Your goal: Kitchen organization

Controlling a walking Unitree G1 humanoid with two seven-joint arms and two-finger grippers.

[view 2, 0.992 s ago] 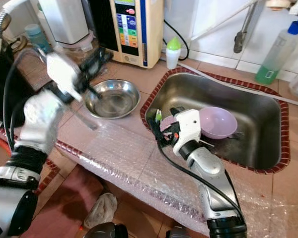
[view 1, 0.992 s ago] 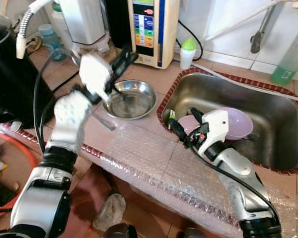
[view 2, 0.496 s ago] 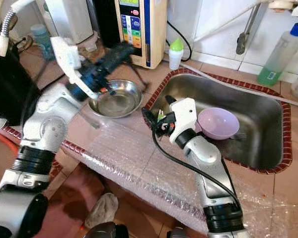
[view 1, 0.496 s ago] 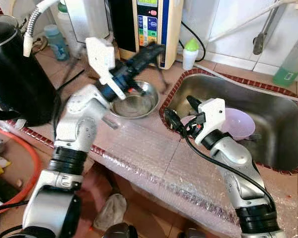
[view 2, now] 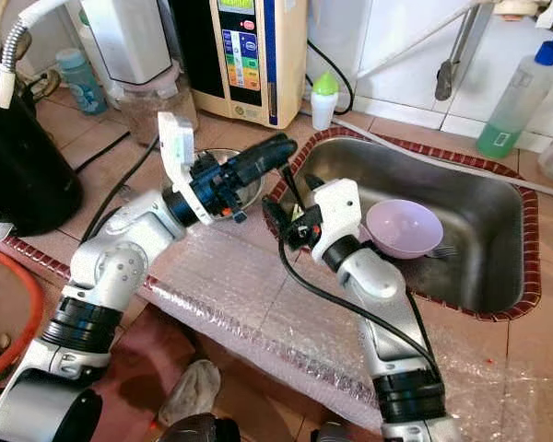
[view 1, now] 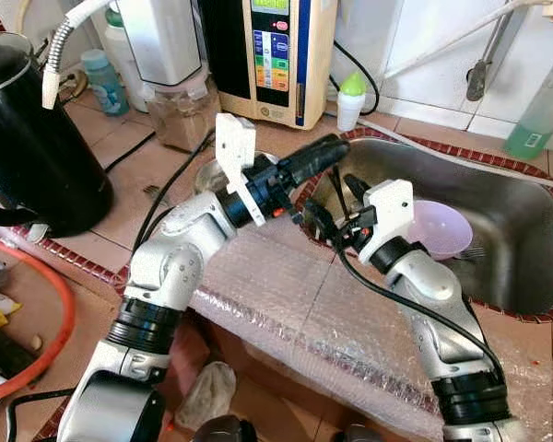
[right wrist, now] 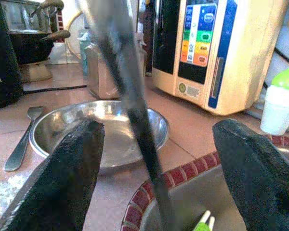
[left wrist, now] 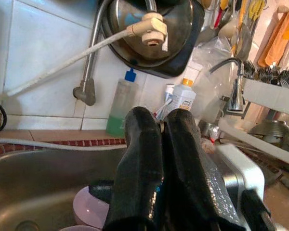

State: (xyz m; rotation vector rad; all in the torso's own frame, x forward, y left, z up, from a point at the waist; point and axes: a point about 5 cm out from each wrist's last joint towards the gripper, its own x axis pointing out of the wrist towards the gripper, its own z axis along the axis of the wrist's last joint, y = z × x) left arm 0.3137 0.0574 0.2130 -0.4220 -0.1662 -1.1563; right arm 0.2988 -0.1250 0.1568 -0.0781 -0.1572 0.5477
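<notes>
Your left gripper (view 1: 339,150) reaches across the near-left rim of the stainless steel sink (view 1: 525,221), its two black fingers pressed together on a thin utensil. Your right gripper (view 1: 327,207) hangs at that same rim with fingers spread wide and empty. The round steel bowl (right wrist: 106,125) sits on the tiled counter beside the sink; the lilac plastic bowl (view 1: 447,228) lies inside.

The tiled desk (view 1: 120,175) carries a steel bowl (right wrist: 106,125) with a fork (right wrist: 20,139) beside it, a black kettle (view 1: 28,138) near its left edge, and bubble wrap (view 1: 295,304) along its front edge.
</notes>
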